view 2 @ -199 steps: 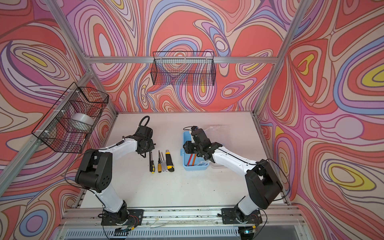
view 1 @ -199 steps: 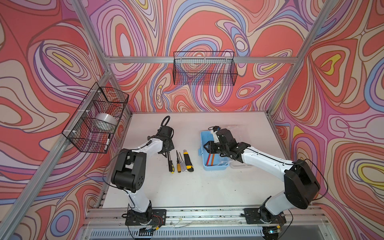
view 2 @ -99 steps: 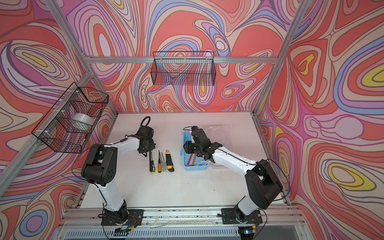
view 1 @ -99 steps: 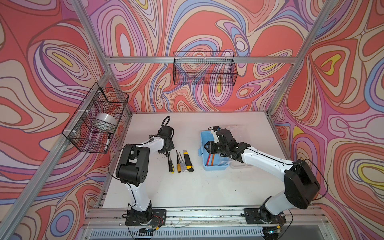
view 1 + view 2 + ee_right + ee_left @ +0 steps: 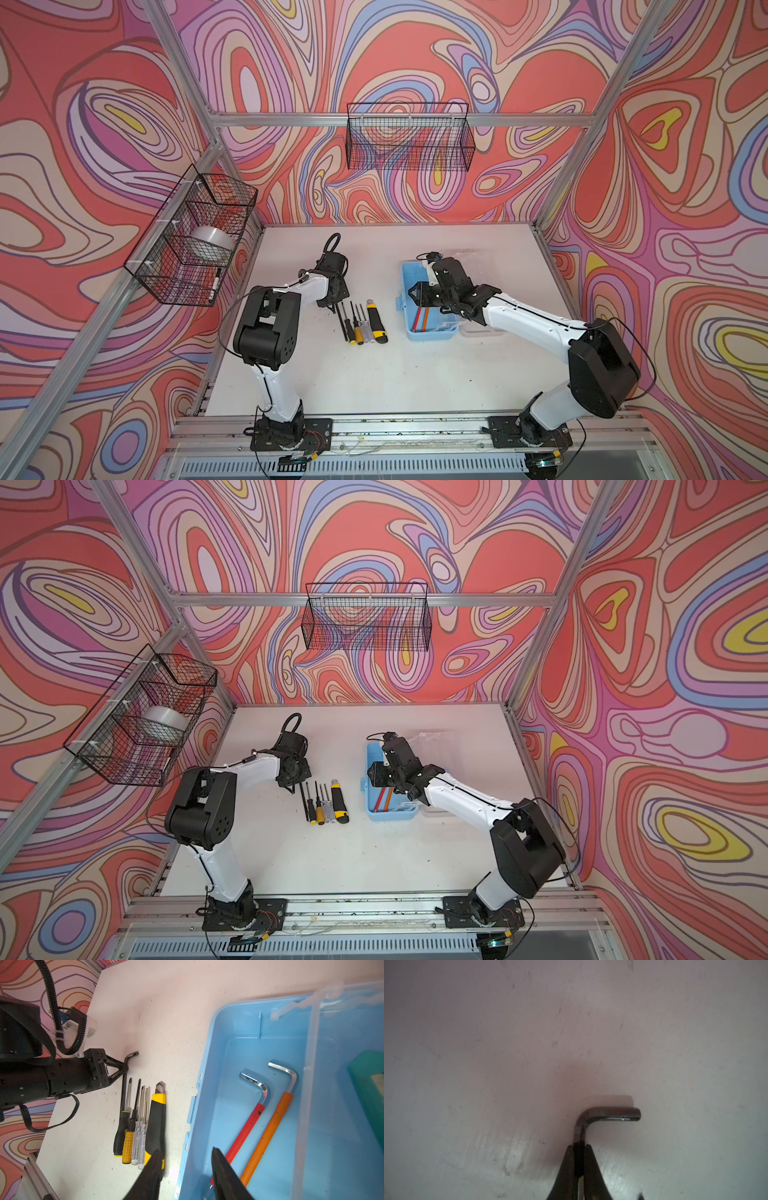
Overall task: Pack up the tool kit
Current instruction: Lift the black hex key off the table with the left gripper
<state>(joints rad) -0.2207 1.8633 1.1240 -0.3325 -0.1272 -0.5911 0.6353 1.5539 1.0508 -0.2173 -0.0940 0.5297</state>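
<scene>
Black hex key (image 5: 612,1114) in claw (image 5: 579,1145), screwdrivers (image 5: 127,1145) alongside

No word, brand, number or sign can be read on anything in view. The red-sleeved hex key (image 5: 246,1132), lying in the blue box (image 5: 234,1028) at 3 o'clock from the utility knife (image 5: 155,1122), bears one small dark mark on its sleeve, too blurred to read as a character
</scene>
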